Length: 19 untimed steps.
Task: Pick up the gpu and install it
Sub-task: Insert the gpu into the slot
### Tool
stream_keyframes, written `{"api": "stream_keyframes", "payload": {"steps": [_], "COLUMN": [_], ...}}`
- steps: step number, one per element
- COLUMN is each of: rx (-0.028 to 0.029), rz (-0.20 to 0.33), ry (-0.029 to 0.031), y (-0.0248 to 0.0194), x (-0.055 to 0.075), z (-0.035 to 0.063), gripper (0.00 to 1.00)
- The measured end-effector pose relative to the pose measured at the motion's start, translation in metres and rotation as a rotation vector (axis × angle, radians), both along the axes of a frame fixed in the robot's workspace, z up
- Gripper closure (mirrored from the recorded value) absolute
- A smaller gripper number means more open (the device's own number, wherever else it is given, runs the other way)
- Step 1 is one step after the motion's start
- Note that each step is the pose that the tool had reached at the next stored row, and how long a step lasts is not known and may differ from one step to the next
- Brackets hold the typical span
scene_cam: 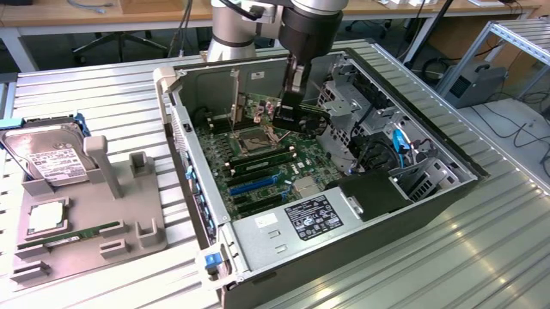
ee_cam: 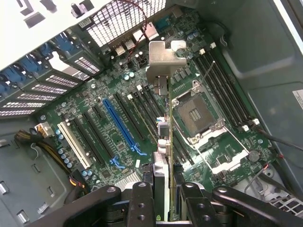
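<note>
Ribbed metal bench (scene_cam: 103, 96) holds the open case (scene_cam: 361, 251), where the gripper (ee_cam: 164, 185), pinching the gpu (ee_cam: 163, 127) edge-on over the motherboard (ee_cam: 94, 94), looks mid-install; seating likely demands exact alignment with one slot.

**Q:** What is placed at the exterior view's left?

**A:** A holder (scene_cam: 138, 232) is set on the table (scene_cam: 481, 257). The hard drive (scene_cam: 47, 154) is propped at its back, and the RAM stick (scene_cam: 82, 233) is laid in front.

**Q:** And at the right?

**A:** The case (scene_cam: 361, 257) is laid open, with the motherboard (scene_cam: 257, 170) on its floor. The gpu (scene_cam: 257, 109) is held upright in the gripper (ee_cam: 164, 179) above the motherboard, just beside the CPU socket (ee_cam: 194, 113).
</note>
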<state>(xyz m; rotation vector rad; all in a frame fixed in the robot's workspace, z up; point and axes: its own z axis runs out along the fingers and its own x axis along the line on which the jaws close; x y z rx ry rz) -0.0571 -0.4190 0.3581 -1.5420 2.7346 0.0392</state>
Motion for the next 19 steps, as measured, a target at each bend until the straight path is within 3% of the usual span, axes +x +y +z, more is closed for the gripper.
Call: {"api": "stream_keyframes", "payload": {"steps": [19], "rx": [-0.0015], "rz": [0.037], "ry": [-0.0001], "y": [0.0000], "x": [0.0000], "z": [-0.0007], "gripper": [0.73]}}
